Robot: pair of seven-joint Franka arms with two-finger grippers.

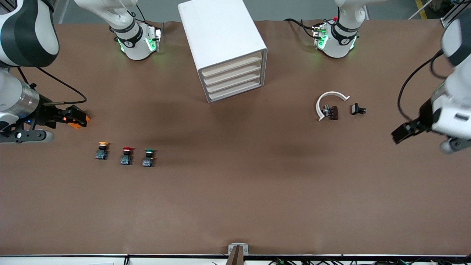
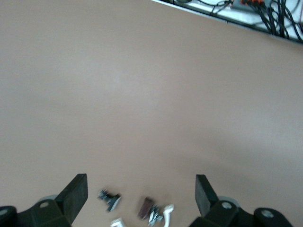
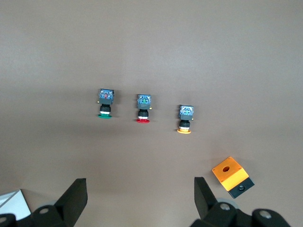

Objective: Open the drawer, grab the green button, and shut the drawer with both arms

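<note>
A: Four cream-fronted shallow drawers sit shut in the white boxy cabinet [image 1: 224, 48]; ours is the lowest drawer [image 1: 237, 92]. We judge it light and stiff, sliding easily, best taken at its front lip, though the cabinet may skid when pulled.

B: And the small green-capped push button [image 1: 148, 158]?

A: We see it on the brown table [image 1: 235, 191], nearer the front camera than the cabinet, toward the right arm's end, beside the red-capped button [image 1: 126, 156] and the yellow-capped button [image 1: 102, 150]. We'd call it light, hard and easily tipped; pinch the black body under the cap.

B: How do our arms stand?

A: We have the right gripper [image 3: 137, 198] spread wide and empty, hovering over the table by the orange-and-black block [image 3: 232, 176]. The left gripper [image 2: 141, 196] is likewise wide and empty, up over the left arm's end, near the white curved piece [image 1: 328, 103] and small dark parts [image 1: 358, 109].
</note>
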